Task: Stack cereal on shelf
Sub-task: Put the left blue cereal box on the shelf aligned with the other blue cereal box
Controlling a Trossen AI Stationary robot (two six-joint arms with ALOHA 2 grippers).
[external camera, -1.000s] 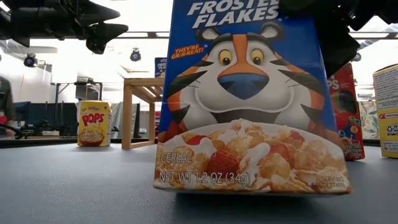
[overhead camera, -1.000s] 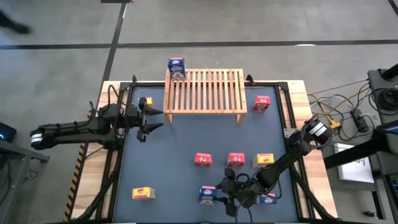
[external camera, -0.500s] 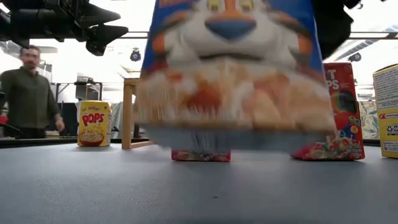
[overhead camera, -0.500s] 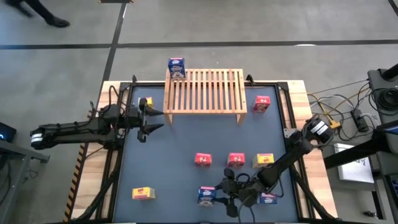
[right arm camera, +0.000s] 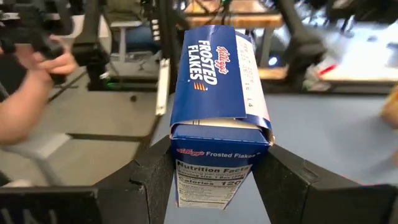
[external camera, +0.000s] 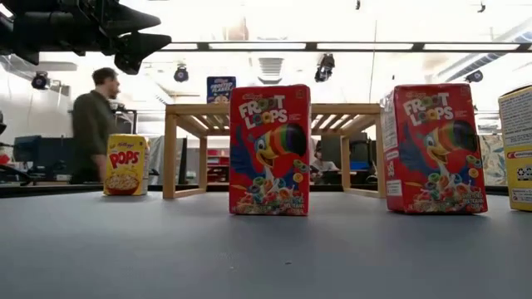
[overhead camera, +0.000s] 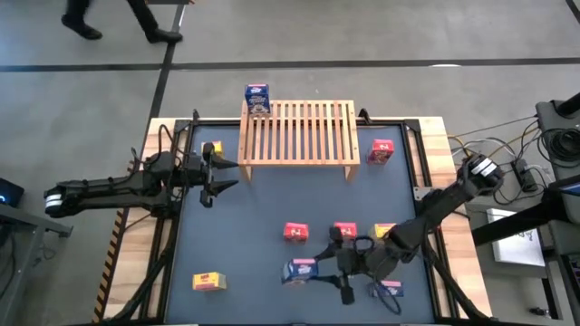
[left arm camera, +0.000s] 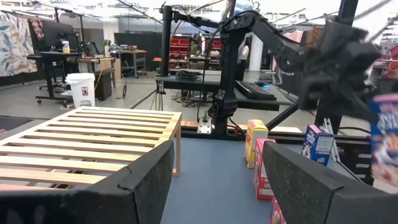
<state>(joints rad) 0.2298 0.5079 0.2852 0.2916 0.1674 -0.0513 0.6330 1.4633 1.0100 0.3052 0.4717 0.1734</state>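
Observation:
My right gripper (overhead camera: 319,270) is shut on a blue cereal box (right arm camera: 217,106) and holds it above the table's near middle. Another blue box (overhead camera: 257,98) stands on the far left corner of the slatted wooden shelf (overhead camera: 297,133). Two red boxes (external camera: 268,149) (external camera: 434,149) stand upright on the table behind the held one. My left gripper (overhead camera: 225,175) waits open and level beside the shelf's left end, with a yellow box (overhead camera: 212,148) close by. My right gripper pinches the blue box between its two fingers (right arm camera: 152,177), which lie on two opposite sides (right arm camera: 178,155) at the end nearest the wrist. The nutrition panel faces the wrist. The fingers come about level from the table's right. The box is lifted clear and points away along the fingers.
On the table stand a red box (overhead camera: 381,151) right of the shelf, a yellow box (overhead camera: 208,282) at the near left, a yellow box (overhead camera: 385,232) beside my right arm and a blue box (overhead camera: 391,288) under it. A person (external camera: 91,124) walks behind the table.
My right gripper has risen with the blue box, lifting it off the table and out of the low view, and has moved a little toward the far edge while its wrist rolled. The red boxes behind it now show. A person has walked across the room.

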